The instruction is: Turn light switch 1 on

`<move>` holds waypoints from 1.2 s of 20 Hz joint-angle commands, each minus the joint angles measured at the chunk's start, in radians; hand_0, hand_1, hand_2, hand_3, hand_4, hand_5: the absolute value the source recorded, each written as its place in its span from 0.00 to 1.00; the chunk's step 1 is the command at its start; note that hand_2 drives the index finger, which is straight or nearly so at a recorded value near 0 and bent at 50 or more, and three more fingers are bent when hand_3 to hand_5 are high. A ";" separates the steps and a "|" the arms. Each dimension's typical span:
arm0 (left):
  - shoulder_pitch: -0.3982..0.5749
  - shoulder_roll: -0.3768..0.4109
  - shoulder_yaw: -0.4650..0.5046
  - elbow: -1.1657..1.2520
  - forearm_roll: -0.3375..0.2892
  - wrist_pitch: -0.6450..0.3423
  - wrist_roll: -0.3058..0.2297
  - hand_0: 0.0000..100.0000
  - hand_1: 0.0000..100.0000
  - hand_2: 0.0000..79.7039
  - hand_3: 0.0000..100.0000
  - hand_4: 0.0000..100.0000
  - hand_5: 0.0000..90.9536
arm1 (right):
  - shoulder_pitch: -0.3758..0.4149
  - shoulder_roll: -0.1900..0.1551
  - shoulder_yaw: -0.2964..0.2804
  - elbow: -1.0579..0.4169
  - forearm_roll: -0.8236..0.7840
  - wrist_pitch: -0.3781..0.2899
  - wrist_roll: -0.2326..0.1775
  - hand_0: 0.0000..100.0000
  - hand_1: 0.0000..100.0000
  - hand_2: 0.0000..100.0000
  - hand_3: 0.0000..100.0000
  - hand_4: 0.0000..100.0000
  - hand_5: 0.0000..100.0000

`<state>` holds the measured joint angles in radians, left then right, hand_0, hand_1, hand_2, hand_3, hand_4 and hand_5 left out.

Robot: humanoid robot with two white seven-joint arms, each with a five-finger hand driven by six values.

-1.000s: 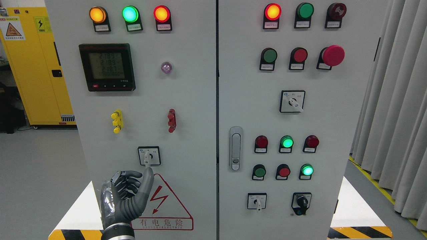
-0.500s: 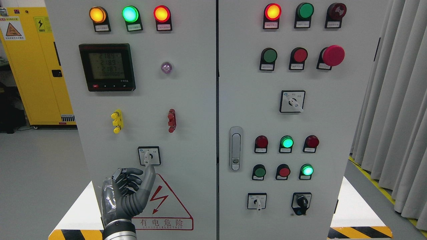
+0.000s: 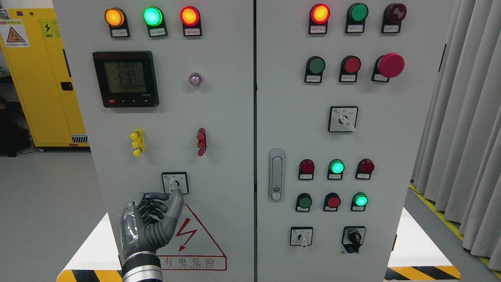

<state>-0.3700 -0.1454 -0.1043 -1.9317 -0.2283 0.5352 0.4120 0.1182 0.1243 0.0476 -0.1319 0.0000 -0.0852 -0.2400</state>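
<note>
A small rotary switch (image 3: 175, 182) with a white handle pointing down sits on a square plate low on the left cabinet door (image 3: 227, 117). My left hand (image 3: 161, 204) rises from the bottom edge just below it. Its four fingers are curled into the palm and hold nothing. The thumb (image 3: 175, 203) points straight up, its tip at the switch plate's lower edge, right by the handle's end. I cannot tell whether it presses the handle. My right hand is out of view.
A red-bordered warning triangle (image 3: 195, 239) lies beside the hand. Above are yellow (image 3: 137, 142) and red (image 3: 201, 141) terminals, a meter (image 3: 125, 78) and indicator lamps. The right door carries a handle (image 3: 276, 174), buttons and more rotary switches (image 3: 301, 236). A yellow cabinet (image 3: 43, 78) stands at the left.
My left hand has risen a little along the door. The thumb tip is still at the switch plate's lower edge. The switch handle still points down.
</note>
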 commanded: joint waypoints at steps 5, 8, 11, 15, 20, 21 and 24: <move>-0.021 -0.003 0.000 0.039 -0.002 0.008 0.001 0.17 0.66 0.72 0.82 0.86 0.92 | 0.000 0.000 0.000 0.000 -0.029 0.001 0.001 0.00 0.50 0.04 0.00 0.00 0.00; -0.023 -0.003 0.000 0.039 -0.002 0.014 0.001 0.17 0.66 0.72 0.82 0.86 0.92 | 0.000 0.000 0.000 0.000 -0.029 0.001 0.001 0.00 0.50 0.04 0.00 0.00 0.00; -0.024 -0.005 0.000 0.048 -0.002 0.014 0.001 0.18 0.65 0.72 0.82 0.86 0.92 | 0.000 0.000 0.000 0.000 -0.029 0.001 0.001 0.00 0.50 0.04 0.00 0.00 0.00; -0.032 -0.003 0.000 0.049 -0.002 0.014 0.001 0.19 0.65 0.73 0.82 0.86 0.92 | 0.000 0.000 0.000 0.000 -0.029 0.001 0.001 0.00 0.50 0.04 0.00 0.00 0.00; -0.041 -0.005 0.000 0.056 -0.002 0.014 0.001 0.23 0.63 0.73 0.82 0.86 0.92 | 0.000 0.000 0.000 0.000 -0.029 0.001 0.001 0.00 0.50 0.04 0.00 0.00 0.00; -0.041 -0.005 0.000 0.056 -0.002 0.014 0.001 0.25 0.63 0.73 0.82 0.86 0.92 | 0.000 0.000 0.000 0.000 -0.029 0.001 0.001 0.00 0.50 0.04 0.00 0.00 0.00; -0.041 -0.005 0.000 0.056 -0.002 0.014 0.001 0.27 0.63 0.73 0.82 0.86 0.92 | 0.000 0.000 0.000 0.000 -0.029 0.001 0.001 0.00 0.50 0.04 0.00 0.00 0.00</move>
<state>-0.4069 -0.1494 -0.1042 -1.8868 -0.2301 0.5492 0.4124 0.1182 0.1243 0.0476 -0.1320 0.0000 -0.0852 -0.2400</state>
